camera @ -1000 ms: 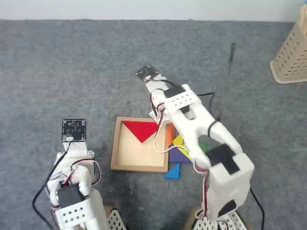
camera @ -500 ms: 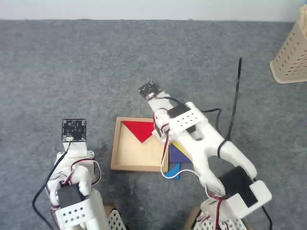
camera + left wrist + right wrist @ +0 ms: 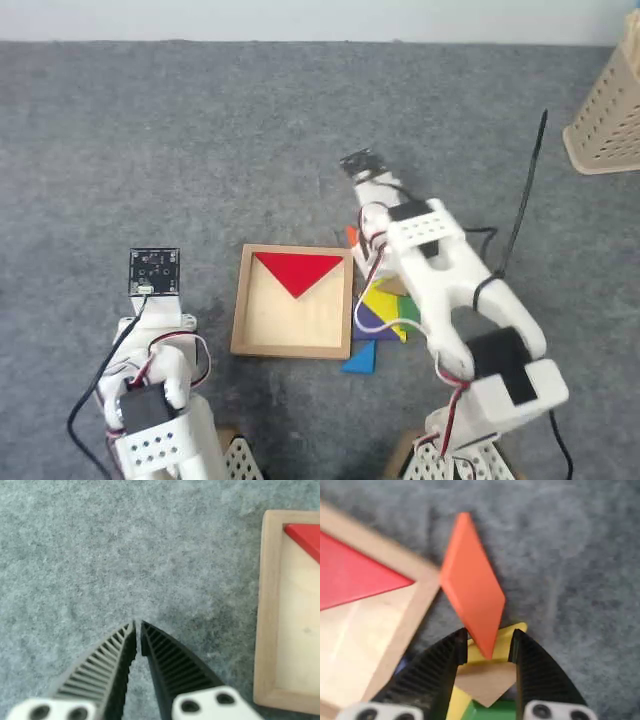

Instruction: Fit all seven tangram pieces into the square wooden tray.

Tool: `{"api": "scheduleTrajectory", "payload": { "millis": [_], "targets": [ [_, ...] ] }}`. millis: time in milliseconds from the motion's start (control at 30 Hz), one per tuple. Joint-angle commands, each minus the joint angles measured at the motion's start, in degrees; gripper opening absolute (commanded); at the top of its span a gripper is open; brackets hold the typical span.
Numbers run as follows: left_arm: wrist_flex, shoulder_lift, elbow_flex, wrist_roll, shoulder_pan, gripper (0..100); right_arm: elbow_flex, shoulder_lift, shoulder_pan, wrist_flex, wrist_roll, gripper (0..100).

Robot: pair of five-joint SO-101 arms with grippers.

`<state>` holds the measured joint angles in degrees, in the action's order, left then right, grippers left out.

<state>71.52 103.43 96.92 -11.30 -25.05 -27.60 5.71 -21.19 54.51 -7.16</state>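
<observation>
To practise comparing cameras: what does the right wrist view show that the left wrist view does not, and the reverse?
Right wrist view, not left: the right gripper open around one tip of the orange parallelogram tangram piece, near a green piece. Left wrist view, not right: the left gripper, shut and empty. Both: the square wooden tray, the red triangle piece in it, the grey carpet.
</observation>
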Motion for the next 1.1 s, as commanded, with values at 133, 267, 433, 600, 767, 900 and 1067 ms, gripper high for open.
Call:
{"api": "scheduleTrajectory", "payload": {
  "millis": [133,267,433,600,767,900,1067],
  "targets": [
    [0.4,0.8,-0.4,-0.3,-0.3,1,5.1,-2.8,5.1,1.5,1.4,14.9],
    [0.4,0.8,-0.4,-0.3,-0.3,1,4.6,-10.9,4.6,4.4,1.5,14.9],
    [0.4,0.8,-0.4,-0.3,-0.3,1,-2.3,-19.0,-3.6,4.4,1.1,14.9],
    [0.4,0.8,-0.4,-0.3,-0.3,1,-5.9,-16.1,-12.1,-0.1,1.0,14.9],
    [0.4,0.8,-0.4,-0.3,-0.3,1,-2.4,-7.9,-12.5,-0.3,1.0,14.9],
    [0.4,0.8,-0.4,-0.3,-0.3,1,1.3,-2.1,-13.0,-0.4,1.1,14.9],
    [0.4,0.8,-0.4,-0.3,-0.3,1,4.1,2.7,-12.9,-0.4,1.4,14.9]
  ]
}}
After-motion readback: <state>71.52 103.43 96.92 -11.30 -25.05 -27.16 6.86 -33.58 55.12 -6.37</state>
